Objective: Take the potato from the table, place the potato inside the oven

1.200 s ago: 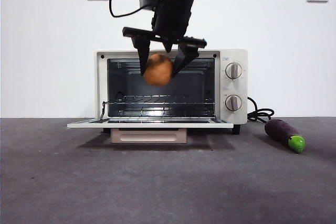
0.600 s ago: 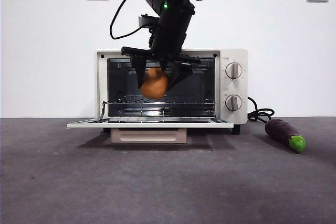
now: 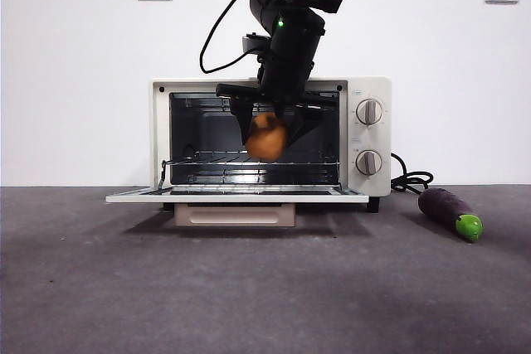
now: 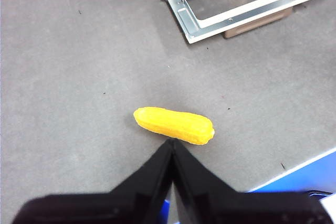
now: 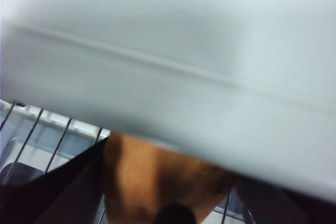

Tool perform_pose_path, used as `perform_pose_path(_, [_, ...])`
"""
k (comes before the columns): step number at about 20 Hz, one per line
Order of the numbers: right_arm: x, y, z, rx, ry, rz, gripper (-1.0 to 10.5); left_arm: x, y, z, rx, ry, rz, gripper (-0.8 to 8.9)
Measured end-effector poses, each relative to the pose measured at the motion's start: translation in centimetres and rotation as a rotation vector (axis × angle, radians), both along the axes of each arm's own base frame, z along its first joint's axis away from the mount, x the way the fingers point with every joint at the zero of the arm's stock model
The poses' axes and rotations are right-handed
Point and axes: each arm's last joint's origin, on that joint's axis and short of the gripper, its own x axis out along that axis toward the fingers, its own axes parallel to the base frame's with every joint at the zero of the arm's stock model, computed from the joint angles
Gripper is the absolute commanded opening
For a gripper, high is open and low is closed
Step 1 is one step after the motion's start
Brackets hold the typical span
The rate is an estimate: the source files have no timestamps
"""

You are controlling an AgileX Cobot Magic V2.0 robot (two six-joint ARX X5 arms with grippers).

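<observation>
The potato (image 3: 266, 138) is held off the table (image 3: 265, 288), pinched between the two black jaws of the right gripper (image 3: 270, 133), which is seen in the front view coming down from about one o'clock on a dark arm lit with small green lights. The potato is in the mouth of the oven (image 3: 270, 140), down at the wire rack (image 3: 249, 159) and resting on it, roughly at the middle of the opening. In the right wrist view the potato (image 5: 157, 177) is seen as an orange-brown lump wedged between dark jaws, with rack wires behind it and the pale upper edge of the oven filling most of the picture, blurred.

The oven door (image 3: 236, 196) is folded down flat toward the viewer, and the beige bar handle (image 3: 235, 215) is seen beneath its front edge. Two round knobs (image 3: 369, 112) are stacked on the oven's panel at three o'clock from the opening, and a black cord (image 3: 411, 180) is coiled just beside the oven on that side. A purple eggplant (image 3: 448, 211) with a green tip lies on the table near the cord, at about four o'clock from the oven.

The left gripper (image 4: 172, 148) is seen only in its own wrist view, its jaws pressed together with nothing between them, above the table and well above a yellow corn-like piece (image 4: 174, 125) lying flat there. The open oven door is seen well apart from it.
</observation>
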Motion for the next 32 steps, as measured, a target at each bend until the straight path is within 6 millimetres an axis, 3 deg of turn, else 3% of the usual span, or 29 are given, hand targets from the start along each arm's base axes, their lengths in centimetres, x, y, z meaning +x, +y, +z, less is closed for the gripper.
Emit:
perform_pose_path(2, [0.0, 0.0, 0.0, 0.006, 0.003, 0.005, 5.9, 0.0, 0.0, 0.0, 0.000, 0.000, 0.000, -0.05])
perform_pose_path(3, [0.0, 0.0, 0.0, 0.008, 0.004, 0.008, 6.0, 0.0, 0.0, 0.0, 0.000, 0.000, 0.000, -0.05])
perform_pose_path(11, [-0.6, 0.5, -0.5, -0.006, 0.080, 0.017, 6.0, 0.0, 0.0, 0.0, 0.000, 0.000, 0.000, -0.05])
perform_pose_path(17, [-2.5, 1.3, 3.2, -0.047, 0.142, 0.049, 6.0, 0.0, 0.0, 0.0, 0.000, 0.000, 0.000, -0.05])
perform_pose_path(20, [-4.3, 0.7, 5.4, -0.122, 0.254, 0.057, 5.8, 0.0, 0.0, 0.0, 0.000, 0.000, 0.000, -0.05])
perform_pose_path(22, [-6.0, 0.2, 5.9, -0.209, 0.370, 0.073, 3.7, 0.0, 0.0, 0.0, 0.000, 0.000, 0.000, -0.05])
perform_pose_path(24, [-6.6, 0.9, 6.2, -0.222, 0.359, 0.122, 1.2, 0.0, 0.0, 0.0, -0.001, 0.002, 0.002, -0.05])
perform_pose_path(25, [-7.0, 1.2, 6.4, -0.223, 0.353, 0.143, 0.5, 0.1, 0.0, 0.0, -0.003, 0.003, 0.005, -0.05])
perform_pose_path(29, [-9.9, 2.8, 9.0, -0.211, 0.294, 0.235, 0.3, 0.5, -0.3, 0.0, -0.013, 0.016, 0.044, -0.05])
perform_pose_path(32, [-13.6, 3.1, 13.3, -0.157, 0.209, 0.311, 0.3, 0.9, -0.6, 0.0, -0.034, 0.036, 0.083, -0.05])
